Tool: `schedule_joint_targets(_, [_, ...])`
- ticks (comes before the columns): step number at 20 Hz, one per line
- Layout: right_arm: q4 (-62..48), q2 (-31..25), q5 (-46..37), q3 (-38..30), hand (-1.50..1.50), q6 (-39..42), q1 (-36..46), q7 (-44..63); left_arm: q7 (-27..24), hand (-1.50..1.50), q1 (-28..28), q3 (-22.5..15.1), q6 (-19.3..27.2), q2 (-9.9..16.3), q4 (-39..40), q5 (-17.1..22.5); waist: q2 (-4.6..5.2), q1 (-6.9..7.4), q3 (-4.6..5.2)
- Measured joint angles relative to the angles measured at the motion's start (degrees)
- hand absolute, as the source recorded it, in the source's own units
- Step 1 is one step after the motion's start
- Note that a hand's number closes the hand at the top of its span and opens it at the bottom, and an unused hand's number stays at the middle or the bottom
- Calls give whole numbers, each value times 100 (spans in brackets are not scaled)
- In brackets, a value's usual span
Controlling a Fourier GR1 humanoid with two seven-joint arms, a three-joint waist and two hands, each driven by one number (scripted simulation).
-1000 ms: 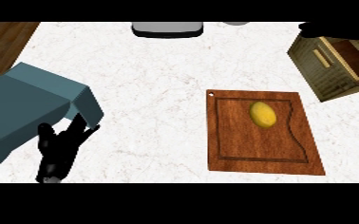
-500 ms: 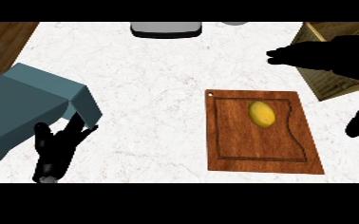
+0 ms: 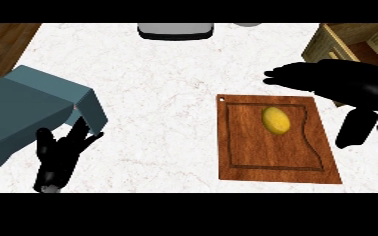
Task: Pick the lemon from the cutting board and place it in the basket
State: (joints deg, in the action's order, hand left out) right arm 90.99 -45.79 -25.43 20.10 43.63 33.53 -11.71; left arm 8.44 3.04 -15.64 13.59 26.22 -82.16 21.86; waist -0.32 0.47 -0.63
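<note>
A yellow lemon (image 3: 276,119) is seen lying on a brown wooden cutting board (image 3: 275,161), in the upper part of the board's recessed area, with nothing touching it. The cutting board is laid flat on a white marbled counter (image 3: 162,80), at the right of the head view, with a small hole visible at its upper left corner. The right hand (image 3: 325,77) is observed above the top edge of the board, entering from the right side of the view, with its fingers extended leftward and uncurled; nothing is held in it. The thumb of that hand is seen hanging down beside the board's right edge, apart from the lemon. The lemon is positioned below the extended fingers and to the left of the thumb. A light wooden basket (image 3: 341,39) is partly visible at the upper right corner, its lower portion hidden behind the right hand. The left hand (image 3: 63,152) is recorded at the lower left of the view, fingers pointing upward and relaxed, with nothing held, well apart from the board. Just above and to the left of it a grey-blue box-shaped object (image 3: 37,105) is noted, its corner close to the fingertips of the left hand. At the top edge of the counter a grey and dark object (image 3: 175,30) is partly in view; what it is cannot be determined.
</note>
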Motion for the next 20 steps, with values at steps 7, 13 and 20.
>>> schedule_joint_targets(7, [-414, 230, -579, 114, -150, -457, -250, -520, 66, 0, 91, 21, 19, -103, -117, -126, -7, 3, -5])
schedule_joint_targets(13, [-895, 511, -1057, 188, -150, -830, -281, -855, 117, 0, 54, 115, -72, -134, -54, -195, -6, 3, -7])
schedule_joint_targets(20, [-1314, 823, -1409, 180, -150, -1106, -295, -1135, 69, 0, 60, 212, -145, -221, 14, -302, -15, -4, -16])
